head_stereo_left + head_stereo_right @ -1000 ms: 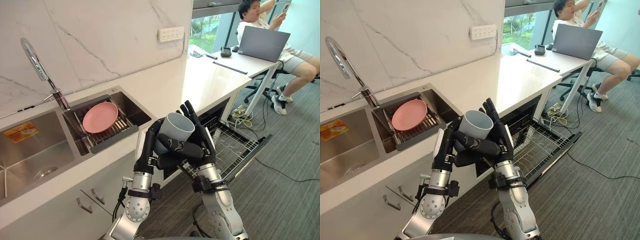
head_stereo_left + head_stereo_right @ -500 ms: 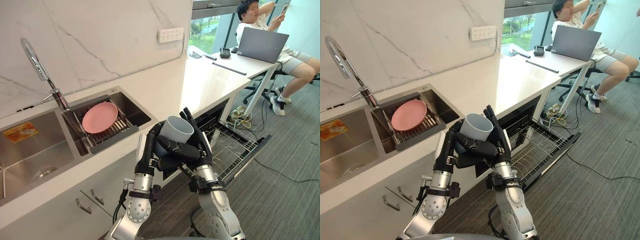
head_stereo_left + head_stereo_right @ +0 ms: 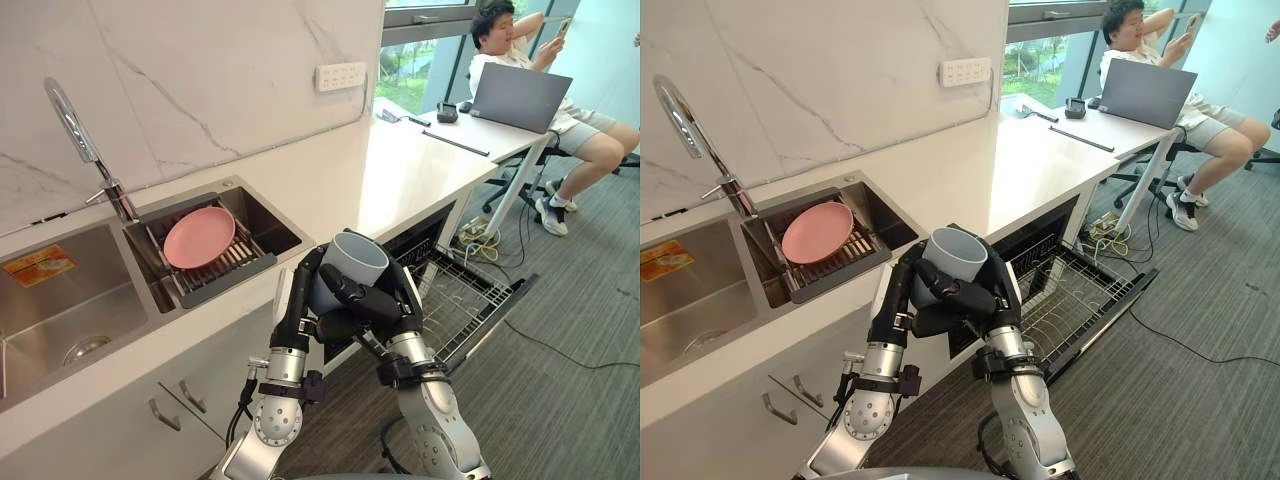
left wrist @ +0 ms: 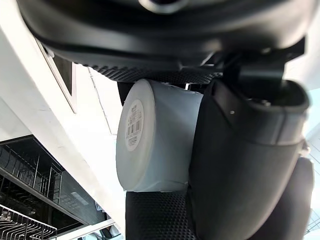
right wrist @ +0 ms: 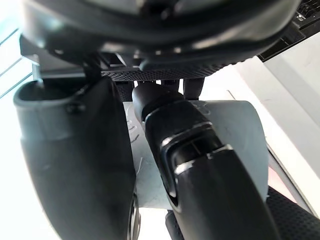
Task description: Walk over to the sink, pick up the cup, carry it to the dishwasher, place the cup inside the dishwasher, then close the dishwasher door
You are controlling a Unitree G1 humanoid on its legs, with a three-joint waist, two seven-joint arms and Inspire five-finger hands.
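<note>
I hold the cup (image 3: 352, 262) in the air between both hands, just near of the counter (image 3: 390, 170) edge, mouth up and a little tilted. My left hand (image 3: 297, 300) is wrapped on its left side and my right hand (image 3: 392, 312) on its right and rear, both closed on it. A second ago my right hand's fingers stood straight up past the cup's far rim. Now they have folded down, and just a dark tip peeks over that rim. The cup sits in much the same spot as before, and my left hand's grip looks unchanged.

The dishwasher (image 3: 492, 316) lies to the right, just beyond my hands, with its door dropped open and its wire rack (image 3: 450, 290) drawn out over it. The cup is not yet inside. To the left is the sink (image 3: 60, 310), where a pink plate (image 3: 200, 236) leans on a drain rack (image 3: 215, 268) below the faucet (image 3: 75, 130). Far right, a person (image 3: 505, 58) sits behind a laptop (image 3: 520, 97).

The head views show the cup's open mouth and where it hangs above the floor. My left wrist view shows instead its flat base with a barcode label (image 4: 134, 125), gripped between palm and thumb, and a corner of the dishwasher's rack beyond. My right wrist view shows the cup's pale wall behind my curled thumb.
</note>
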